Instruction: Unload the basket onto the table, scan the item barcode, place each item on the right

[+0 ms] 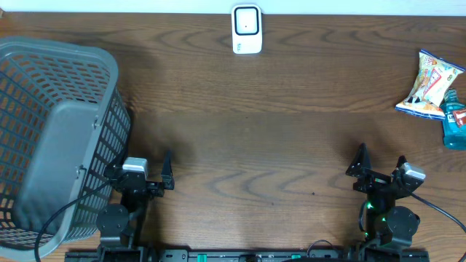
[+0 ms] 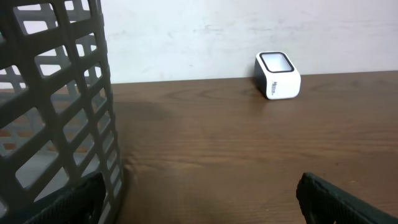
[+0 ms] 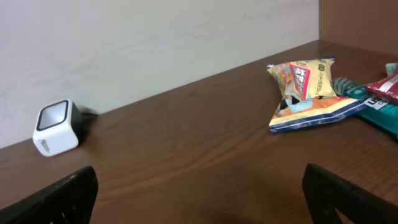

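Right gripper (image 1: 381, 156) is raised at the near edge of the table (image 1: 255, 131), its two dark fingers spread wide with nothing between them and pointing toward 12 o'clock. In its wrist view both fingertips (image 3: 62, 193) show only at the bottom corners, with bare wood between them. At about 1 o'clock from it, well apart, lies a crumpled snack bag (image 1: 429, 84) in orange, white and blue, close to the table's right edge. A blue packet (image 1: 453, 120) lies touching the bag on its 5 o'clock side; the wrist view also shows a bit of red wrapper (image 3: 387, 82) there, too cut off to identify. No barcode can be made out on any of them.

Left gripper (image 1: 140, 161) is raised at the near edge too, jaws likewise fully apart and holding nothing, aimed at 12 o'clock. At its 9 o'clock, just beside its outer finger, stands a grey lattice basket (image 1: 73, 54); whether finger and wall touch I cannot tell.

At about 1 o'clock from the left gripper and 10 to 11 o'clock from the right one, a small white scanner (image 1: 247, 29) with a dark window stands against the far wall, well apart from both arms and from the bag.
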